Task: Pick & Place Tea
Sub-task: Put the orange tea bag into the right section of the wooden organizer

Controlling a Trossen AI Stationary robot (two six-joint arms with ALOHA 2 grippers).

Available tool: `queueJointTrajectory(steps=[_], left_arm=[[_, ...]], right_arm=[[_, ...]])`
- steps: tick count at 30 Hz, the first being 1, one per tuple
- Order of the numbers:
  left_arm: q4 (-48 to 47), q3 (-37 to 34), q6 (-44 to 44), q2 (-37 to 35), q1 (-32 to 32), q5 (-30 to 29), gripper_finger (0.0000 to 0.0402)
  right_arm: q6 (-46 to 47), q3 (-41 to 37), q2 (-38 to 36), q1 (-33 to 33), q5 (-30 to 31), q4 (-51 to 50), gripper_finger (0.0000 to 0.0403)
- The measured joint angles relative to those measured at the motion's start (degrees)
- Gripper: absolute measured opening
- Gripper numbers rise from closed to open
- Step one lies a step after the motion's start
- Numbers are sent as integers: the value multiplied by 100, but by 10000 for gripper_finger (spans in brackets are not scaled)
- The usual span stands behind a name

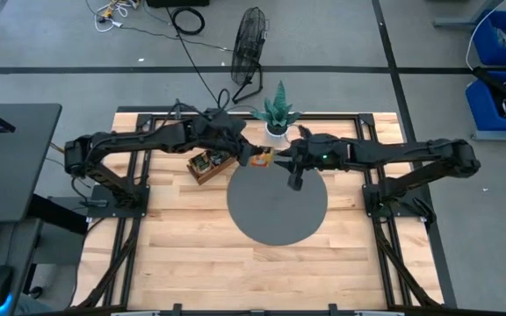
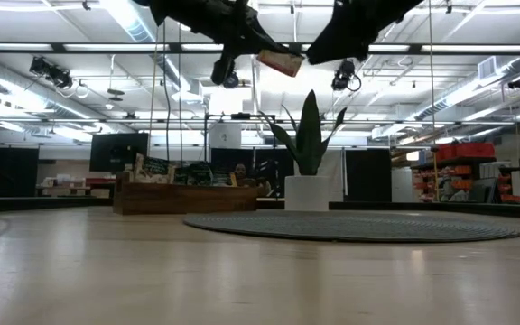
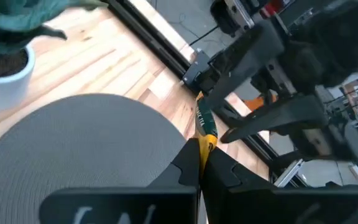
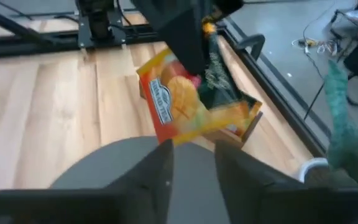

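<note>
Tea sachet [image 4: 185,106] (orange-yellow) hangs clamped in left gripper [image 3: 199,163]; right gripper [image 4: 191,163] parted.

Above the round grey mat [image 2: 350,226], the left gripper [image 2: 262,47] apparently pinches a tea sachet [image 2: 280,61]; the right gripper [image 2: 332,45] hangs beside it.

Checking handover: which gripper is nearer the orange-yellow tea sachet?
Left. The left gripper is shut on the orange-yellow tea sachet; the right gripper sits just off it, fingers apart.

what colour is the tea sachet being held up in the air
Orange and yellow with a red edge and fruit picture on the tea sachet; clearest in the right wrist view.
</note>
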Motion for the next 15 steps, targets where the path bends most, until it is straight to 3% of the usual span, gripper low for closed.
queueJointTrajectory(steps=[3, 8, 15], left_arm=[[287, -2, 156, -34, -1, -50, 3], [1530, -1, 507, -40, -63, -113, 3], [2410, 0, 708, -45, -94, -159, 3]], right_arm=[[496, 0, -274, -20, 2, -10, 176], [1161, 0, -572, -26, -44, 267, 240], [1313, 0, -759, -26, -52, 981, 270]])
